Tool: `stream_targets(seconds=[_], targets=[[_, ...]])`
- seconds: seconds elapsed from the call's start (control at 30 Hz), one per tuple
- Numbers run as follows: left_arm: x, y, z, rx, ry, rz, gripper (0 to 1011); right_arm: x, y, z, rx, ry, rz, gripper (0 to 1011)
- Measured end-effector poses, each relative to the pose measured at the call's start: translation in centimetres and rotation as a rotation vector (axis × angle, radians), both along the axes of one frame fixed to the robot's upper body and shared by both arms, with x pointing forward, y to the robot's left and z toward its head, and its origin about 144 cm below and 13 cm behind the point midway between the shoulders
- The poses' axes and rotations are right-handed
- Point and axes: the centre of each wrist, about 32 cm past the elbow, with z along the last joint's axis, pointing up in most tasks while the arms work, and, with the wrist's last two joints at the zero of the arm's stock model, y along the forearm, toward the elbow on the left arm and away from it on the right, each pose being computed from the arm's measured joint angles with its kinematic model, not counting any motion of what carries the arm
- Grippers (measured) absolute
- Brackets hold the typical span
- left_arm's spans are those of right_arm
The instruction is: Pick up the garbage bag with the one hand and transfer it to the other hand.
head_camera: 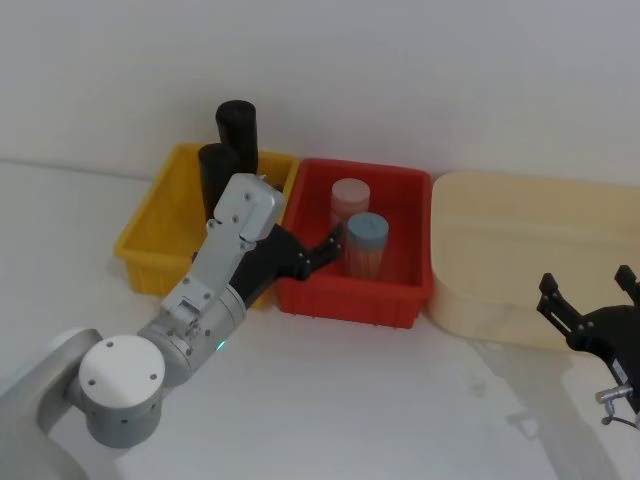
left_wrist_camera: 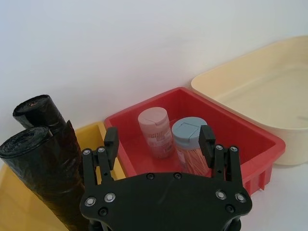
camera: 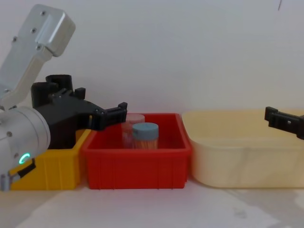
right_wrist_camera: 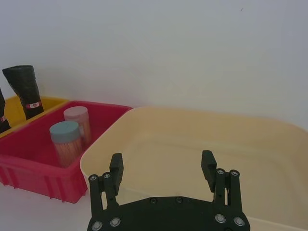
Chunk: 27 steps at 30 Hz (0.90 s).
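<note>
Jaws apart on both: our left gripper [left_wrist_camera: 159, 139], over the red bin [camera: 137, 166], may knock jars [head_camera: 352, 205], missing the bag [left_wrist_camera: 43, 178]; right gripper [right_wrist_camera: 162, 166] idles right of it.

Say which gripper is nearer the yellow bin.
Left. The left gripper hovers just past the yellow bin, over the red bin; the right gripper hangs by the cream tub.

Left gripper [left_wrist_camera: 159, 139], fingers spread, hangs over the shared wall of the yellow plastic bin [head_camera: 150, 235] and the red plastic bin [head_camera: 400, 300]. Front black plastic roll [head_camera: 213, 172] and rear black plastic roll [head_camera: 238, 122] stand upright in the yellow bin's right rear, with free room to their left. Pink-lidded jar [head_camera: 350, 200] and blue-lidded jar [head_camera: 367, 245] block the red bin's middle. Cream oval plastic tub [head_camera: 500, 300] gives open room inside, and the right gripper [head_camera: 590, 300], fingers spread, is at its near right rim. The white desk [head_camera: 400, 400] in front is passable.
</note>
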Motion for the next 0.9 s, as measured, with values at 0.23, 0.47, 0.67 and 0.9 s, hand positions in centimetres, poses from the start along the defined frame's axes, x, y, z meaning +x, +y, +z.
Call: stream_targets(seconds=[0.23, 0.47, 0.67, 0.9], targets=[[0.00, 0.00, 0.00, 0.000, 0.000, 0.000, 1000, 0.00, 0.00, 0.00, 0.000, 0.000, 0.000, 1001], [0.00, 0.00, 0.00, 0.000, 0.000, 0.000, 1000, 0.00, 0.00, 0.00, 0.000, 0.000, 0.000, 1001], [0.00, 0.00, 0.00, 0.000, 0.000, 0.000, 1000, 0.00, 0.00, 0.00, 0.000, 0.000, 0.000, 1001], [0.01, 0.00, 0.01, 0.000, 0.000, -0.001, 1000, 0.10, 0.00, 0.05, -0.003, 0.001, 0.000, 1001]])
